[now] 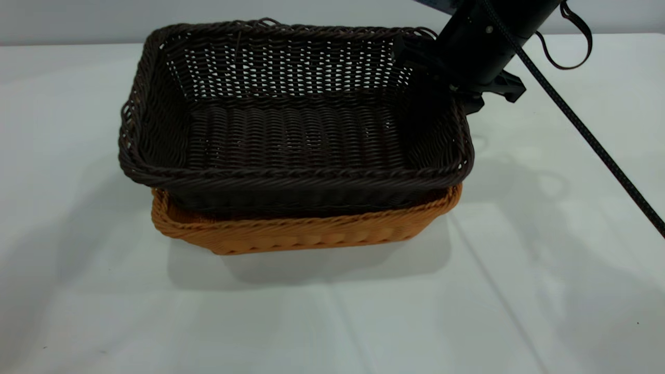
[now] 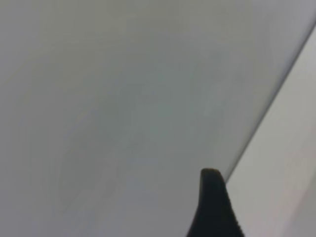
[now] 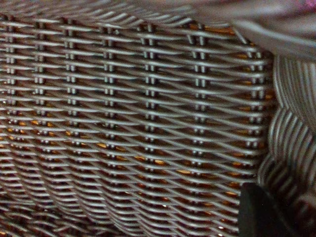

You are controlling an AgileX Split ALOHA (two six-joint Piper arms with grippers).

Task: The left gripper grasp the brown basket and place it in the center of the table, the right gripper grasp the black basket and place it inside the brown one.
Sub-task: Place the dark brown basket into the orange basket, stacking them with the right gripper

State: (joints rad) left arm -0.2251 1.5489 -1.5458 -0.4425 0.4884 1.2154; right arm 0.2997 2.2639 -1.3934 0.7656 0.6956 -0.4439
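Much of the right hand [image 1: 441,78] is hidden: in the exterior view its black body comes down from the upper right corner and its fingers disappear at the far right corner of the black basket [image 1: 296,130], so whether they pinch the rim or stand apart cannot be told. Its thin straight cable [image 1: 587,135] runs diagonally down to the right edge, and a looping strap [image 1: 574,39] hangs beside the arm. The black basket sits nested in the brown basket [image 1: 306,228], which rests near the middle of the white counter [image 1: 545,291]; only the brown basket's near wall and a strip of its braided rim show below the dark one, the rest being covered. The black basket rides high, its rim well above the brown rim and overhanging it at the left. The right wrist view is filled with dark weave at close range, orange showing through the gaps, and one black fingertip [image 3: 261,212] cut off at the picture's edge. The left hand does not appear in the exterior view; the left wrist view shows only one dark fingertip [image 2: 213,207] against pale blank surfaces, so its opening cannot be told either.
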